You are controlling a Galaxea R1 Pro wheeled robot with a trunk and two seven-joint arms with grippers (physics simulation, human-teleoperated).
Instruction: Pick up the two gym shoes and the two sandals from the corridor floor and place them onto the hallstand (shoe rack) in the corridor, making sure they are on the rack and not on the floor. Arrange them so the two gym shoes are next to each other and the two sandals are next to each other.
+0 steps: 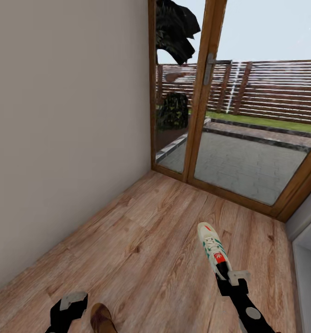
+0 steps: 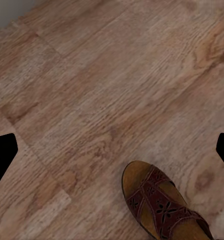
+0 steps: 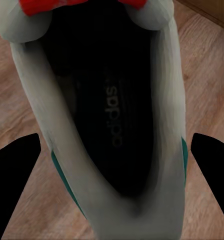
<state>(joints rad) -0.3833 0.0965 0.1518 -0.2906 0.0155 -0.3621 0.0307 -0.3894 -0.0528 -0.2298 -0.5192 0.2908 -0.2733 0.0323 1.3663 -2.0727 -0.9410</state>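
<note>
One cream-white gym shoe point(image 1: 212, 247) with green stripes and a red-orange tongue points toward the glass door, low over the corridor floor point(image 1: 141, 240). My right gripper point(image 1: 226, 274) is at its heel. In the right wrist view the gym shoe point(image 3: 157, 100) lies between the fingers point(image 3: 17, 180), which press on both sides of the heel, so the right gripper point(image 3: 114, 150) is shut on it. One brown sandal point(image 1: 102, 319) lies on the floor beside my left gripper point(image 1: 73, 301). The left gripper point(image 2: 112, 150) hangs open above the planks, with the sandal point(image 2: 159, 205) just off to one side.
A plain wall point(image 1: 58, 138) runs along the left. A wood-framed glass door point(image 1: 206, 92) closes the corridor end, with a patio and fence beyond it. A white shelf unit point(image 1: 310, 263) shows at the right edge. Open floor lies between wall and shoe.
</note>
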